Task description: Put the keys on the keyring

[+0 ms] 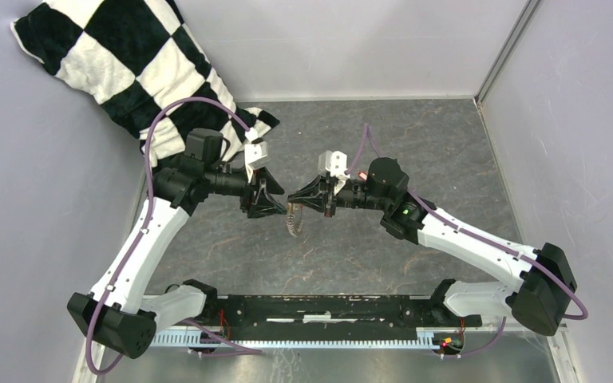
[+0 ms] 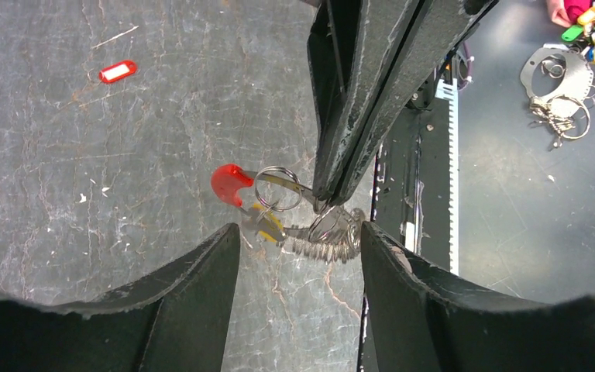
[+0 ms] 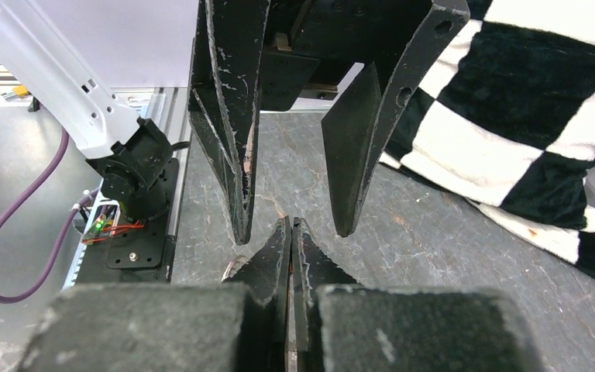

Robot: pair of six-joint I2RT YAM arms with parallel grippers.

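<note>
Left wrist view: the left gripper [image 2: 300,227] is released, its 2 black fingers [image 2: 201,294] spread on either side of the keyring [image 2: 279,188]. That grey ring carries a red arc at its 9 o'clock side and a wire coil at 4 o'clock. The yellow key [image 2: 267,223] sits just under it. The right gripper [image 2: 327,195] points in from 12 o'clock, clenched, its tips pinching the keyring's rim. Farther off on the grey table [image 2: 124,194], at 10 o'clock, the red key [image 2: 116,71] with a white mark lies flat, well apart from the ring. At 2 o'clock, past the black base rail [image 2: 414,194], lies a heap of rings [image 2: 562,85] and coloured tags. Top external view: both grippers meet tip to tip at centre, and a checkered cloth [image 1: 128,64] lies at 11 o'clock.
</note>
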